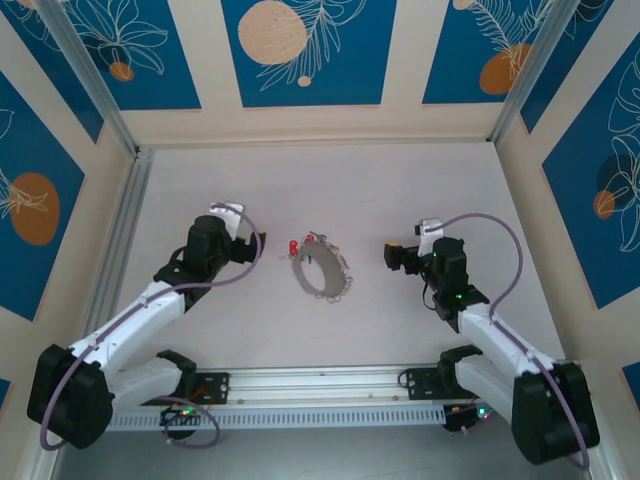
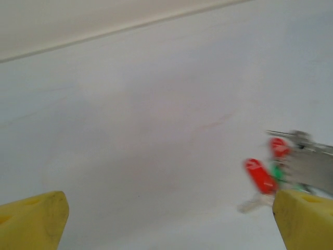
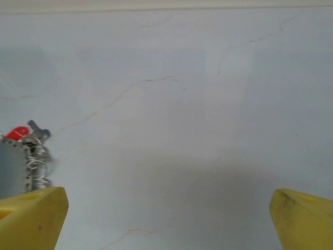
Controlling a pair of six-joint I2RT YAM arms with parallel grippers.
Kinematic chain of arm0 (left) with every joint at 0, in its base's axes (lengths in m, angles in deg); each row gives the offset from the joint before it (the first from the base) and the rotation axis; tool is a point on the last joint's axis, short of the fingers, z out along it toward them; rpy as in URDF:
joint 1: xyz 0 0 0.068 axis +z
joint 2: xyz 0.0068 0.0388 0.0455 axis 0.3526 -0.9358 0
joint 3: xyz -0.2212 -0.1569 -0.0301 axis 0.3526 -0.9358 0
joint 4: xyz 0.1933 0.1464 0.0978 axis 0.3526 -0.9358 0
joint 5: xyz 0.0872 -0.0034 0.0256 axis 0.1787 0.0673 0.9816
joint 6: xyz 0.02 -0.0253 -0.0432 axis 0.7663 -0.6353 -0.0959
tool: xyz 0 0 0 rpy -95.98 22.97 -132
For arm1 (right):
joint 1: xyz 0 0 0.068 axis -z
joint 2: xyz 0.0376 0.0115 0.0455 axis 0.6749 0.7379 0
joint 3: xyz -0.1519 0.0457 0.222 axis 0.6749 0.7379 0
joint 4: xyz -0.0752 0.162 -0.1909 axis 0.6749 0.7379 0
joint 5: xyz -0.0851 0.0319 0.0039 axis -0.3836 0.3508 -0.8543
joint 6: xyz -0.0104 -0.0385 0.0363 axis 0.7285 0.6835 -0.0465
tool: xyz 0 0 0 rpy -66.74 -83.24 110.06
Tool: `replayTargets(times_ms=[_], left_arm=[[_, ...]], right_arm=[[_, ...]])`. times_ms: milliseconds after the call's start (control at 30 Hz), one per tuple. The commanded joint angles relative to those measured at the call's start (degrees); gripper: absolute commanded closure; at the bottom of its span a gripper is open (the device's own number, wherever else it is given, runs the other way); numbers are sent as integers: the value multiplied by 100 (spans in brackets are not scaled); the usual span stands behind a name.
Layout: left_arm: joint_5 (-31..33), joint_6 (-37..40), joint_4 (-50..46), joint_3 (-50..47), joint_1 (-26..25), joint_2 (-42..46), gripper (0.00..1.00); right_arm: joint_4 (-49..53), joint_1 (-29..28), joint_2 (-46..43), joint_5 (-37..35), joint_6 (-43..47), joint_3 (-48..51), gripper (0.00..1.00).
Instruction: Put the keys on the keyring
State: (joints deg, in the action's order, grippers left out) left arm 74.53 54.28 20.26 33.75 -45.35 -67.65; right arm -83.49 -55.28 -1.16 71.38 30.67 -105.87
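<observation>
The keyring [image 1: 321, 268], a thin metal loop fringed with small silvery pieces, lies on the table's middle with red tags [image 1: 293, 246] at its far-left side. My left gripper [image 1: 256, 246] is open just left of it, touching nothing. In the left wrist view the ring [image 2: 312, 165] and a red tag [image 2: 260, 176] sit beside the right yellow fingertip [image 2: 304, 216]. My right gripper [image 1: 389, 255] is open to the ring's right, with a gap between. The right wrist view has the ring [image 3: 31, 159] at the left edge. The keys are in view.
The pale table surface [image 1: 420, 190] is walled at the back and sides by blue patterned panels [image 1: 300, 50]. A metal rail [image 1: 320, 385] runs along the near edge between the arm bases. Bare table lies under both open grippers [image 2: 169, 219] [image 3: 169, 219].
</observation>
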Motion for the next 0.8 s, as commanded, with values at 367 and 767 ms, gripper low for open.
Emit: replayTargets(times_ms=[367,767], left_arm=[[1469,480,3645,-1637,964,-860,0],[384,717,6506,-2037,1528,-2809,0]], right_arm=[[-3583,892,2626,237,361,31,1],[-3029,1222,3120,469,36,-494,1]])
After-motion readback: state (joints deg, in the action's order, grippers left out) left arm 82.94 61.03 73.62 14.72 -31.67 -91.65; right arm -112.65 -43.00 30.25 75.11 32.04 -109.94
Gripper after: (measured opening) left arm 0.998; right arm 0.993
